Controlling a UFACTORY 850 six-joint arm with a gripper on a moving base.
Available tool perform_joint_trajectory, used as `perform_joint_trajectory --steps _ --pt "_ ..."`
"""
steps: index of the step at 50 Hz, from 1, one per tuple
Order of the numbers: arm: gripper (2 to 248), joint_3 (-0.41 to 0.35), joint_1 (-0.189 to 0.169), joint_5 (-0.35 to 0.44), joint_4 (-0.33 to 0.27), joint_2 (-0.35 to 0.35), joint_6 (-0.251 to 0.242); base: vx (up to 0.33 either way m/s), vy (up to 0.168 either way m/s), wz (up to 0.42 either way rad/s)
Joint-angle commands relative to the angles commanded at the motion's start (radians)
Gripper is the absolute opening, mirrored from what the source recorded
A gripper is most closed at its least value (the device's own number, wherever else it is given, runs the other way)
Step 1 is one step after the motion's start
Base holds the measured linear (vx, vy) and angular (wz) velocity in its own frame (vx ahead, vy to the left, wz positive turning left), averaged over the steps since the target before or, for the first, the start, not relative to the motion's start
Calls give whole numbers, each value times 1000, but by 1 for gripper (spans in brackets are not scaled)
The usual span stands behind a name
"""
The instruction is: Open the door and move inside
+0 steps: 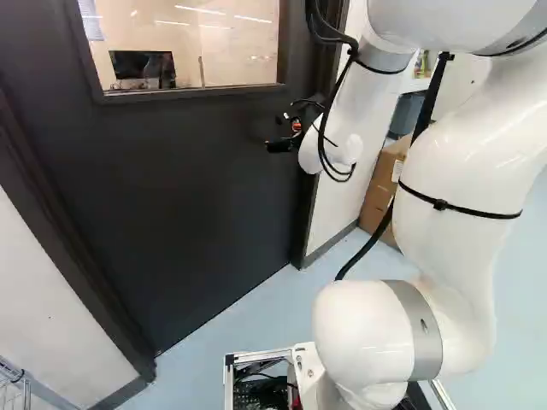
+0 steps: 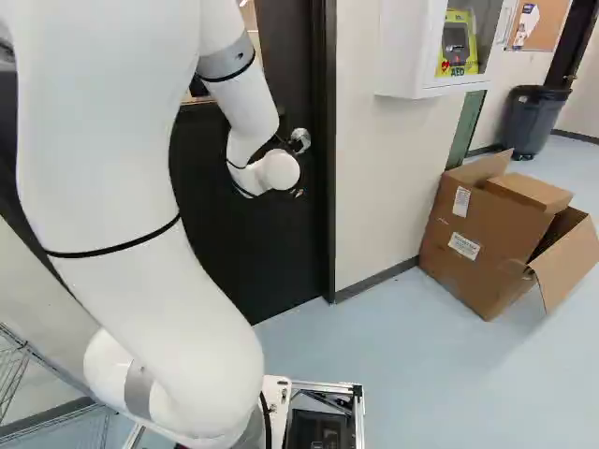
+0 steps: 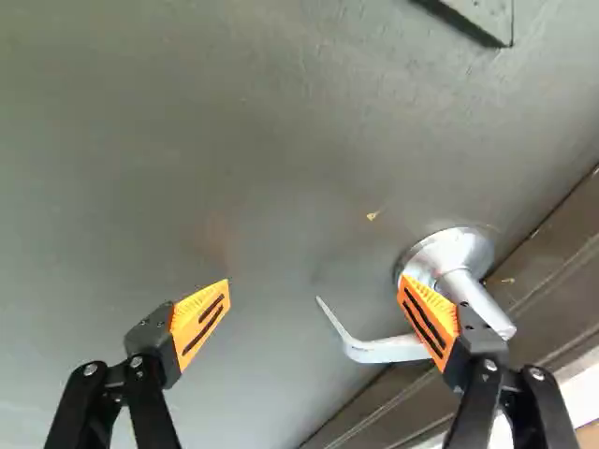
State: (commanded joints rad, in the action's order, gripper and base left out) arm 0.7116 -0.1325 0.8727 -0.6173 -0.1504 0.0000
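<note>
One handle (image 3: 377, 351), near the edge of the door (image 1: 171, 188). I'm lining up, jaws (image 3: 314, 280) spread; next, centre on it and grip.

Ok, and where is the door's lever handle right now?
In the wrist view, the lever handle sits on the door beside the frame, partly behind one gripper finger, its free end reaching between the two.

I'm looking at a pale wall (image 2: 374, 206) carrying a white cabinet (image 2: 404, 42), while an open cardboard box (image 2: 475, 253) is sitting on the light blue floor (image 2: 421, 374) and a dark bin (image 2: 533, 122) is standing farther back. Through the window (image 1: 231, 55) I'm seeing a dark screen (image 1: 128, 65), with bright light strips (image 1: 201, 9) showing above.
</note>
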Motion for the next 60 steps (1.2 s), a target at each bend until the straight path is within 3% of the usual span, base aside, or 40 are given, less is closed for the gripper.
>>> perform_joint_trajectory --steps 20,60 --pt "247 16 -8 0 0 -59 0 0 0 0" --pt "247 137 -33 0 1 -241 0 0 0 0"
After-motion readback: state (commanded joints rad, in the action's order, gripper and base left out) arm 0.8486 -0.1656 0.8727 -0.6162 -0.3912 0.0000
